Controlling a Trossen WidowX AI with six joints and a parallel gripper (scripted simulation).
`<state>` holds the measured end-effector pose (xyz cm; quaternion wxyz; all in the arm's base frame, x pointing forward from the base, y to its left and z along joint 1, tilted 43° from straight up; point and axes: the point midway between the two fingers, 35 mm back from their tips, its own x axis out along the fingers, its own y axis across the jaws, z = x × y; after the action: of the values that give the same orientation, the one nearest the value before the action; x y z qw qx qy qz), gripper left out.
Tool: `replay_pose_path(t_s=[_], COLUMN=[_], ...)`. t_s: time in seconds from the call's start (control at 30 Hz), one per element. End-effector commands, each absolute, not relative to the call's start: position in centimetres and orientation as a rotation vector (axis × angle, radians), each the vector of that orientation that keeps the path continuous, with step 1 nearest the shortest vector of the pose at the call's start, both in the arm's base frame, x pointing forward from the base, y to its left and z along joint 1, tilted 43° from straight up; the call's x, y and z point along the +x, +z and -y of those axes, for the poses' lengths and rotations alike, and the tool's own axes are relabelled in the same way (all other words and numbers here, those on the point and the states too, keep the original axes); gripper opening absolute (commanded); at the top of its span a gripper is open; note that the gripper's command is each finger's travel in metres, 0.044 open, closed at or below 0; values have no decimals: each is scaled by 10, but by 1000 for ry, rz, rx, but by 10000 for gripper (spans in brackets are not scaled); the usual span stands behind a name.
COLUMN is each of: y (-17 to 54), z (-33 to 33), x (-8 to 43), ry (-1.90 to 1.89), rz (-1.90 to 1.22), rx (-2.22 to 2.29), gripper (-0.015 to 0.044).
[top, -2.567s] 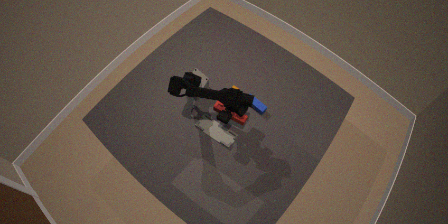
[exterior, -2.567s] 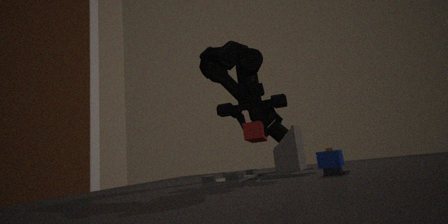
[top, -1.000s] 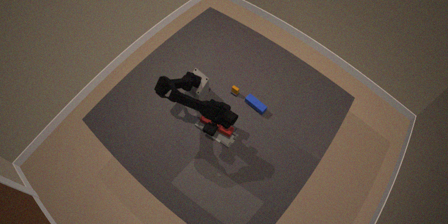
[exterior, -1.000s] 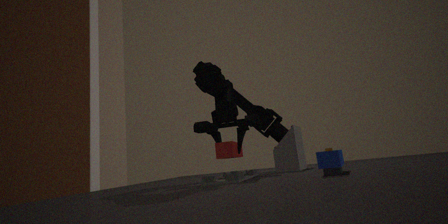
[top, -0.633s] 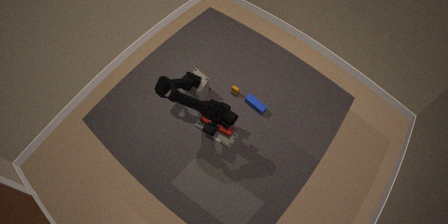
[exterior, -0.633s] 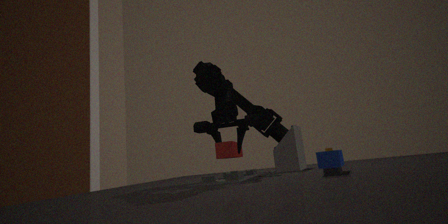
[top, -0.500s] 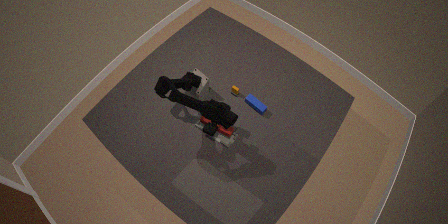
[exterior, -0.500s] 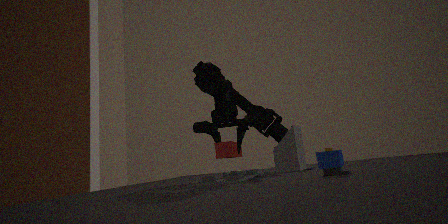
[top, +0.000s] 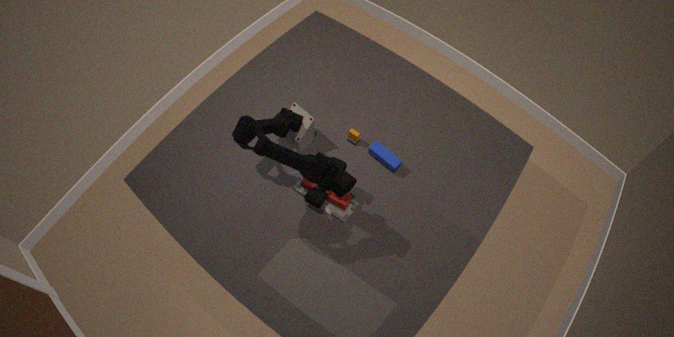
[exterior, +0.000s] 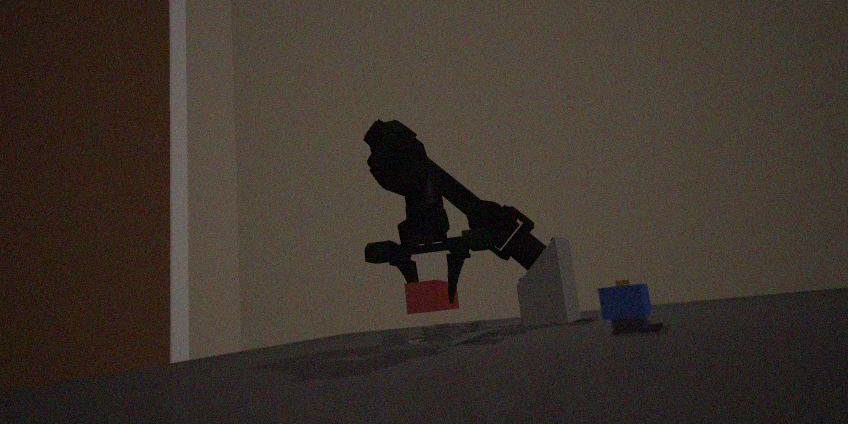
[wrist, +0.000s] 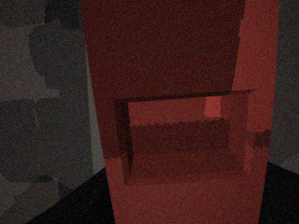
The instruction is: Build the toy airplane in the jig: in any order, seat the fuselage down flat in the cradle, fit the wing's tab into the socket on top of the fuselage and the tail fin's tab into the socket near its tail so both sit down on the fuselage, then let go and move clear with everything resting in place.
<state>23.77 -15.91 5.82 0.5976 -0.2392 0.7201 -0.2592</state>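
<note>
My gripper [exterior: 434, 293] is shut on the red fuselage [top: 339, 199] [exterior: 423, 298] [wrist: 182, 203], one finger on each side. The fuselage hangs roughly level above the pale jig [top: 337, 213] [exterior: 417, 339], with a gap below it in the exterior view. The wrist view shows a rectangular socket in its top. The arm hides its middle in the top view. The blue wing [top: 385, 156] [exterior: 623, 302] lies apart from the jig, with a dark shape under it. The small orange tail fin [top: 354, 135] [exterior: 622, 283] stands near the wing, mostly hidden behind it in the exterior view.
The pale arm base [top: 304, 122] [exterior: 547, 294] stands on the dark mat [top: 449, 144], on the far side of the jig. A lighter rectangular patch [top: 326, 281] lies on the near side of the jig. The arm's shadow falls beside the jig.
</note>
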Motion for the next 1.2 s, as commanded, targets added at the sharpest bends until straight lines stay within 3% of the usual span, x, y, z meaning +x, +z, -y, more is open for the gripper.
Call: replay_pose_path(t_s=[0.0, 0.5, 0.67, 0.83, 1.17], y=[53, 43, 44, 44, 44], z=[163, 172, 172, 172, 172], x=[237, 234, 233, 233, 233], ry=[-598, -599, -602, -602, -602], rz=[-1675, -1675, -1673, -1673, -1673], rx=[-564, -565, -558, -558, -558], gripper=[195, 195, 162, 31, 293])
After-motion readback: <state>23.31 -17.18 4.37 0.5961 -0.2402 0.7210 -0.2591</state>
